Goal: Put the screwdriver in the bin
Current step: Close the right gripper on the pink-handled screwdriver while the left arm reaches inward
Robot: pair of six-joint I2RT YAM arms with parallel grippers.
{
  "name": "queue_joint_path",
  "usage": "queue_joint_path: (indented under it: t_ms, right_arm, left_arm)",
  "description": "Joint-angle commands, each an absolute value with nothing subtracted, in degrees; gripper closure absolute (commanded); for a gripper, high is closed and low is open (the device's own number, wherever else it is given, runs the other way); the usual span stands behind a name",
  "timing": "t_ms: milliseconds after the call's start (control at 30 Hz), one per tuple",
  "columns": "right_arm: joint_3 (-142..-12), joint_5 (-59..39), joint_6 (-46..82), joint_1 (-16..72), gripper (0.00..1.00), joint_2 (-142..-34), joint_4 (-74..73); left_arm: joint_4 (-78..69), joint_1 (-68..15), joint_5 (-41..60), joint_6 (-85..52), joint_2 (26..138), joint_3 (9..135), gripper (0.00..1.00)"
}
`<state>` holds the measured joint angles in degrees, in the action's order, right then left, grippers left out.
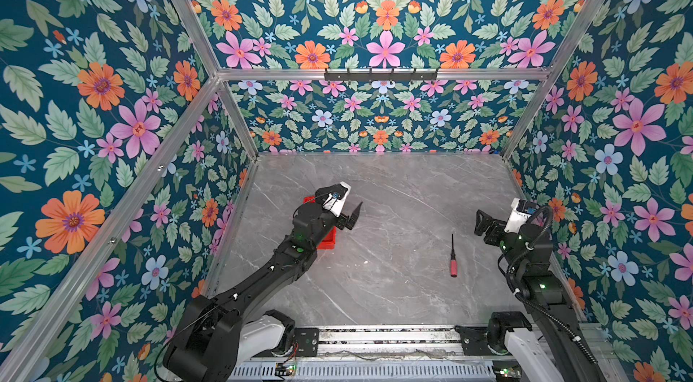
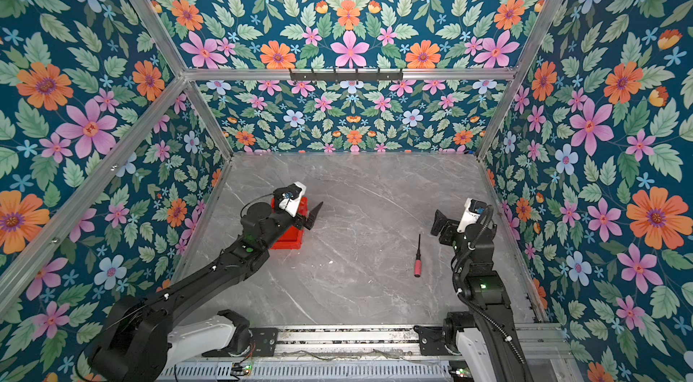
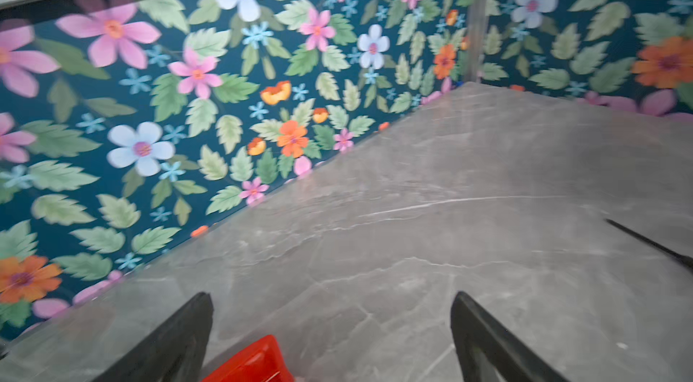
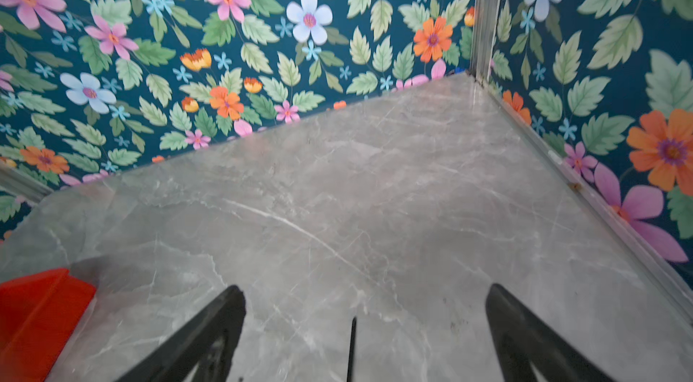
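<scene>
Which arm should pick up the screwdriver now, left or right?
Right. The right gripper, open, hangs beside the screwdriver, whose shaft shows between its jaws in the wrist view. The left gripper, also open, is over by the bin.

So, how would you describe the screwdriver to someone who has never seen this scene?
On the grey marble-look tabletop, look at the right half, beside the right arm. A small slim screwdriver lies flat there, thin black shaft pointing at the back wall. Its pinkish-red cylindrical handle and thinness separate it from the bright red plastic bin under the left arm.
</scene>
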<state>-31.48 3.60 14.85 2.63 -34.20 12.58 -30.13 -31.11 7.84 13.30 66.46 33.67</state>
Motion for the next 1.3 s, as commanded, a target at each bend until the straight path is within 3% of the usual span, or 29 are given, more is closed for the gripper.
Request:
queue_joint_path:
  t_ms: [0,267,567,933,1267]
  right_arm:
    - [-34.33,5.25,18.79,3.94,0.01,-36.96,24.44]
    - [-39.92,6.45,22.77,11.9,0.01,-52.2,29.11]
    - [-41.43,0.9,28.73,12.3,0.01,-65.74,28.75]
    - [-45.73,0.34,29.53,12.48,0.01,-80.51,32.2]
    - [-45.31,0.04,32.82,13.27,0.05,-85.84,32.44]
  left_arm:
    - [-25.28,-34.54,14.06,14.19,66.45,34.97,0.0]
    - [-22.94,-43.44,20.78,15.6,70.64,36.72,0.0]
    - [-23.65,-49.05,22.4,15.39,74.3,37.26,0.0]
    - [-23.95,-51.16,22.49,14.41,75.59,37.07,0.0]
    - [-25.05,-51.5,22.71,13.95,74.53,34.71,0.0]
